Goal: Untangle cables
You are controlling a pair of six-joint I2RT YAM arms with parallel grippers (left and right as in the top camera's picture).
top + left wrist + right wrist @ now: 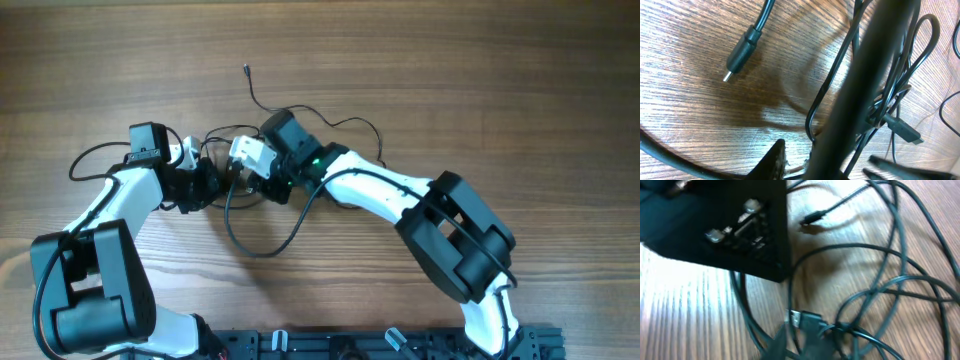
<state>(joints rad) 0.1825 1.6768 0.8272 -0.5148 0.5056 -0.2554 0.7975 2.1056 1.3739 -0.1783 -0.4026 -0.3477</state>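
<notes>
**Cable tangle, mid-bench, between two claws**

Item: cables point(262, 248), thin and black, knotted at the middle of the wooden bench point(480, 80). One loop sags toward the arms' bases. One strand runs up to a small tip point(246, 70), and another trails right.

Left claw point(207, 182) and right claw point(255, 178) meet at the knot. The left is part open; cannot tell whether the right is spread or pinching.

Left wrist view: silver-tipped plug point(741, 49), lying loose on the bench.

Right wrist view: flat metal plug point(805, 320) among crossed cords.
</notes>
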